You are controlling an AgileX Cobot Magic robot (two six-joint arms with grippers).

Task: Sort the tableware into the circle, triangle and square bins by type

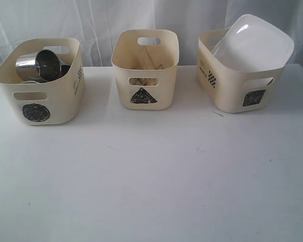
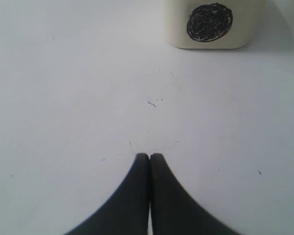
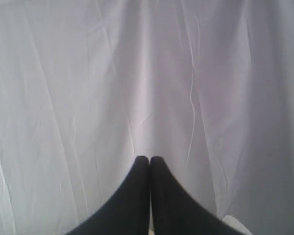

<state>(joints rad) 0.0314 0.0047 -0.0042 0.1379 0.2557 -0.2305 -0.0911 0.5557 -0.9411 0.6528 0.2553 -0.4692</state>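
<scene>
Three cream bins stand in a row at the back of the white table. The circle bin (image 1: 40, 85) on the left holds a steel mug (image 1: 40, 64) lying tilted on other steel pieces. In the middle, the triangle bin (image 1: 144, 70) has wooden chopsticks (image 1: 156, 66) showing inside. The square bin (image 1: 242, 75) on the right carries a large white squarish plate (image 1: 255, 43) leaning over its rim. Neither arm appears in the exterior view. My left gripper (image 2: 150, 155) is shut and empty above the bare table, with the circle bin (image 2: 210, 24) ahead of it. My right gripper (image 3: 150, 158) is shut and empty, facing the curtain.
A white curtain (image 1: 151, 20) hangs behind the bins. The white table (image 1: 151, 176) stretches in front of them, with a small dark speck (image 1: 218, 114) near the square bin.
</scene>
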